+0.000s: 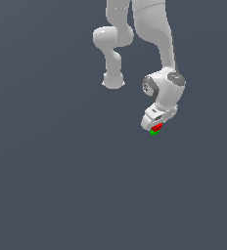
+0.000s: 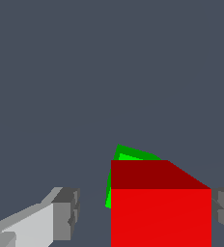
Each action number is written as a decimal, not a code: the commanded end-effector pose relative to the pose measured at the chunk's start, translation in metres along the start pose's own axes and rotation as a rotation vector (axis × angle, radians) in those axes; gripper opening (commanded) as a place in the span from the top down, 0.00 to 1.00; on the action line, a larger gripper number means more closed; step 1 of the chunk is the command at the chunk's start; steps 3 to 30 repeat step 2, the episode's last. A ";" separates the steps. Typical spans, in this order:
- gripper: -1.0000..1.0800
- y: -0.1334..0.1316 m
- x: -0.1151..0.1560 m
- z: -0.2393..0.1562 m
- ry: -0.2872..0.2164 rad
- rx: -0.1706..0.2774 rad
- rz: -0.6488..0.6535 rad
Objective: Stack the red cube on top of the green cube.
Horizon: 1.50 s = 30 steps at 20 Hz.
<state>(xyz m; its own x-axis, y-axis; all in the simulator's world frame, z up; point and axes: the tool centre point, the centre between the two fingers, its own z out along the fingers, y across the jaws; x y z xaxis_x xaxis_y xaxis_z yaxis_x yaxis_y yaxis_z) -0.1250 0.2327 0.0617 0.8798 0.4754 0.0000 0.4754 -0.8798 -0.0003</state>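
Red cube [image 2: 161,212] between claw [image 2: 145,212] fingers (gapped).

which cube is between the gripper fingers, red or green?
The red cube, sitting between the fingers. The green cube only peeks out from behind it.

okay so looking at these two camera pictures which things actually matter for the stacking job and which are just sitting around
Part of the job:
- red cube, between the claw fingers
- green cube, peeking out beyond the red one
- claw, one finger apart from the red cube

Just there:
- plain grey floor; nothing else lying about in either view
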 end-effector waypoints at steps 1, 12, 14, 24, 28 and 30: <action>0.04 0.000 0.000 0.000 0.000 0.000 0.000; 0.04 0.000 0.000 0.000 0.000 0.000 0.000; 0.04 0.000 0.000 0.000 0.000 0.000 0.000; 0.04 0.000 0.000 0.000 0.000 0.000 0.000; 0.04 0.000 0.000 0.000 0.000 0.000 0.000; 0.04 0.000 0.000 0.000 0.000 0.000 0.000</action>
